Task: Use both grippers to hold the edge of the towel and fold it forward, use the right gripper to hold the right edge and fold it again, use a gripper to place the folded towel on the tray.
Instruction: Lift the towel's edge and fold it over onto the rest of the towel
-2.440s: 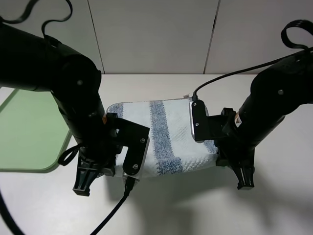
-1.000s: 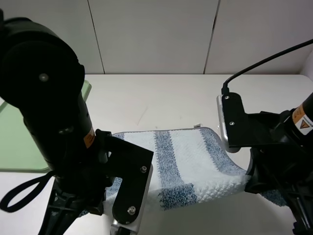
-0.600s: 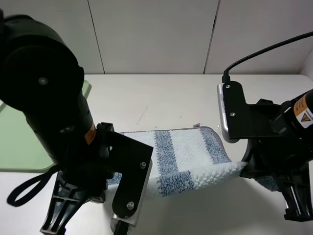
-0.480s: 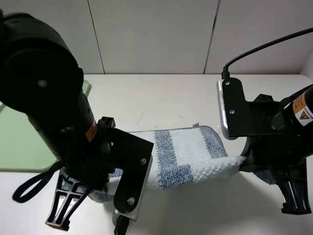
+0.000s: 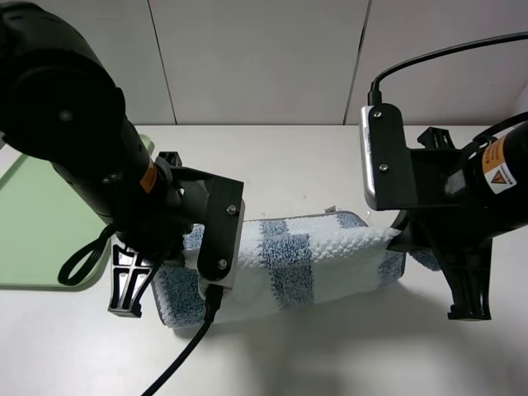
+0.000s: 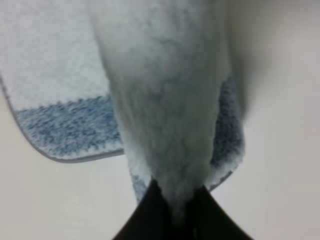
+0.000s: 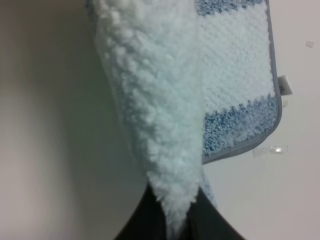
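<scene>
The towel (image 5: 289, 264) sits mid-desk (image 5: 280, 165), caught halfway through its first fold: its near edge is lifted off the surface and slung between both arms, while the far half lies flat on the desk. The fold looks begun but not laid down, since the raised cloth hangs above the flat half rather than resting on it. By my reckoning the second fold from the right and the move to the tray are both yet to come.

At the far left the tray (image 5: 41, 223) lies well apart from the towel. The left gripper (image 6: 175, 210) is pinched shut on the towel's left end, the terry bunched between its black fingers and rising away from the flat striped part, whose grey hem (image 6: 75, 157) shows beneath. On the right, the right gripper (image 7: 172, 212) is likewise clamped tight on the towel's right end, the cloth gathered into a narrow ridge above the flat striped corner.
</scene>
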